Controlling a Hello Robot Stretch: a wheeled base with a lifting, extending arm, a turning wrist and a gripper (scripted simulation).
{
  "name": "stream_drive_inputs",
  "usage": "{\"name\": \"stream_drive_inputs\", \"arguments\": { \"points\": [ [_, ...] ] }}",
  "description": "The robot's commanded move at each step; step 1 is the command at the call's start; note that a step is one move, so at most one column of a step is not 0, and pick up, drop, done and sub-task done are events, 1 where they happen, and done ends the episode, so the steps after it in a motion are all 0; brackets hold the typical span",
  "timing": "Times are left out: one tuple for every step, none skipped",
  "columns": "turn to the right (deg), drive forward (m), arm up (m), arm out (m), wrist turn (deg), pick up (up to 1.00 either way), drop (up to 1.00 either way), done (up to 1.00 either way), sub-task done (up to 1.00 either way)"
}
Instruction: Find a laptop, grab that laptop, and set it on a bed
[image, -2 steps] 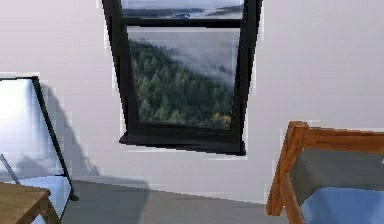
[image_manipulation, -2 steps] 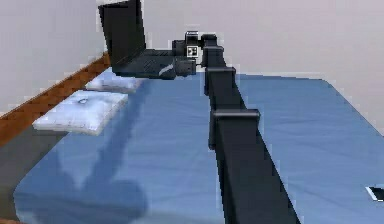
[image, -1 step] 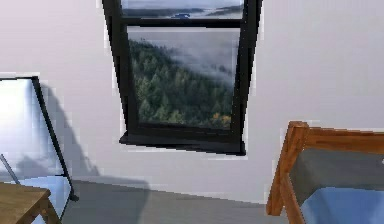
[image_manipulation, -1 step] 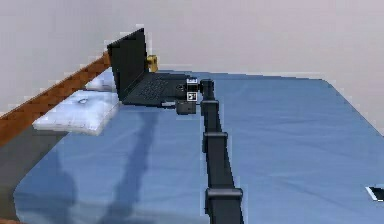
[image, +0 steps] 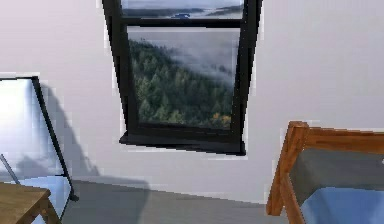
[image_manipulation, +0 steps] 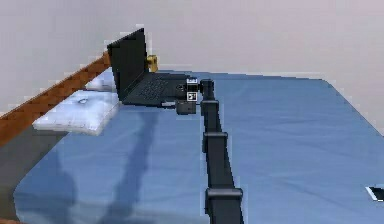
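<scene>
- The dark, open laptop (image_manipulation: 135, 75) is sitting upper left of centre in the arm side view. Its screen is standing upright and its flat base is resting on the bed.
- The two-finger dark gripper (image_manipulation: 176, 101) is showing right at the laptop's near right corner. With the laptop resting on the bed at that spot, I cannot tell whether the gripper is holding anything or how its fingers are set.
- The dark square arm bar (image_manipulation: 215, 150) is rising from the bottom edge just right of centre. It is ending at two small white squares with black marks (image_manipulation: 191, 93).
- A small yellowish object (image_manipulation: 152, 62) is peeking out just behind the screen's top right edge; what it is cannot be told.
- Two white pillows (image_manipulation: 75, 115) are lying to the left of the laptop.
- The bed with its blue cover (image_manipulation: 290, 130) is spreading across most of that frame, with a brown wooden rail (image_manipulation: 45, 105) running along its left side.
- A small white and black object (image_manipulation: 374, 193) is lying on the cover at the lower right edge.
- In the forward view, a dark-framed window looking onto misty wooded hills (image: 183, 75) is sitting at top centre in a white wall.
- A dark-framed pale panel (image: 30, 130) is leaning at the left, with a brown wooden table corner (image: 25, 205) at the lower left.
- The wooden end of the bed with a grey headboard panel and blue cover (image: 330, 175) is standing at the lower right.
</scene>
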Motion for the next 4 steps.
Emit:
{"name": "stream_drive_inputs", "arguments": {
  "points": [
    [0.0,0.0,0.0,0.0,0.0,0.0,1.0,0.0,0.0],
    [0.0,0.0,0.1,0.0,0.0,0.0,0.0,0.0,0.0],
    [0.0,0.0,0.0,-0.08,0.0,0.0,0.0,0.0,0.0],
    [0.0,0.0,0.0,0.0,0.0,0.0,0.0,1.0,0.0]
  ]
}}
